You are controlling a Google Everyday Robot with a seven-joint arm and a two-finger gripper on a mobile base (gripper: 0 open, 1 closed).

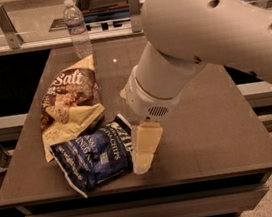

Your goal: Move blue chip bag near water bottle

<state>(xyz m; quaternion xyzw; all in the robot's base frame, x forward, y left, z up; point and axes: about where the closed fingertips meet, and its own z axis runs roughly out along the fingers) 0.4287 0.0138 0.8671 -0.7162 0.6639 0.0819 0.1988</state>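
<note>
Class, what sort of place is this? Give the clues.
Probably an office snack area: a blue chip bag, a Salt bag and a water bottle on a dark table, a counter behind. The pincer hangs beside the blue chip bag.

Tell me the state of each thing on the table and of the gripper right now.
blue chip bag: lying flat at the table's front left, far from the bottle.
water bottle: upright, capped, at the table's far edge.
Salt bag: lying crumpled between the two, its lower edge touching the blue bag.
gripper: down at the blue bag's right edge.
table: level, bearing all three.
</note>
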